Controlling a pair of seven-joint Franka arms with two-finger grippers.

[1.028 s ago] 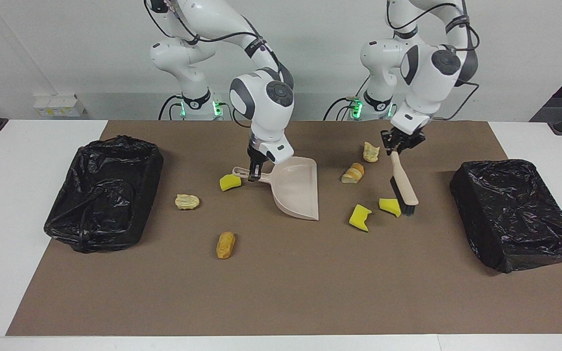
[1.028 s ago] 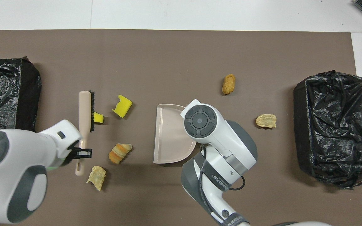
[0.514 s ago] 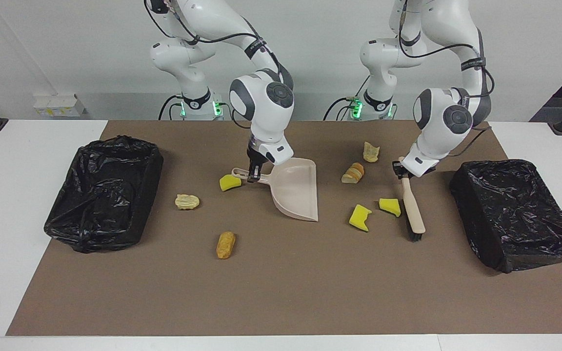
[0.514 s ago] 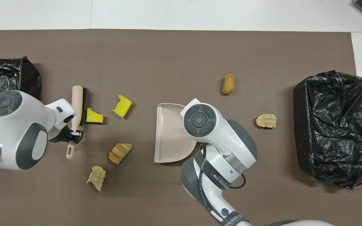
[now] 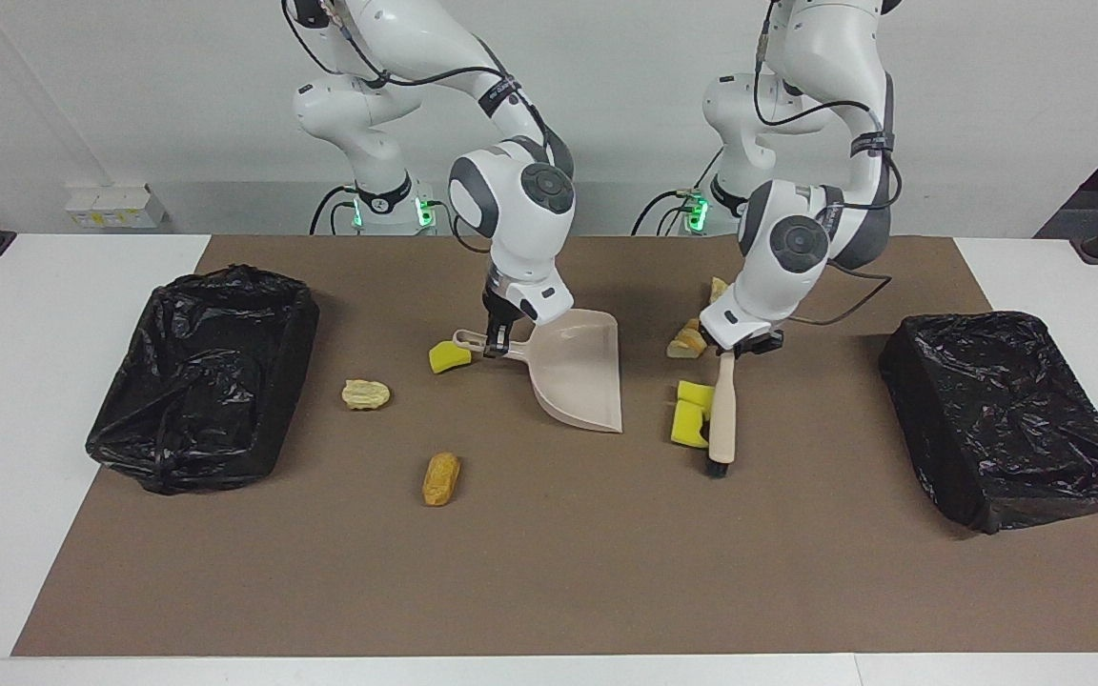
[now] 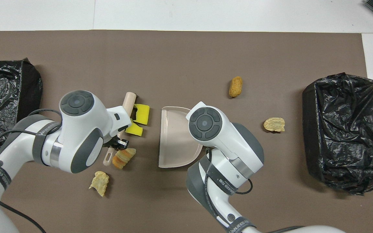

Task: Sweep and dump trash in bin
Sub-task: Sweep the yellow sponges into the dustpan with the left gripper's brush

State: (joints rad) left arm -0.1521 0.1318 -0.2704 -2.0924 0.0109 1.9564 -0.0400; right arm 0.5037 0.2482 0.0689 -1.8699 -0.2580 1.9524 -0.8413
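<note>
facing view - brush (image 5: 722,419) touching two yellow sponge chunks (image 5: 692,412).

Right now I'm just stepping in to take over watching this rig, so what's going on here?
The left gripper holds the brush by its handle, its bristles against two yellow sponge chunks beside the dustpan. The right gripper holds the dustpan's handle, pan flat on the mat and empty. A third sponge chunk lies by that handle. Four bread pieces lie loose on the mat, none in either black-lined bin.
</note>
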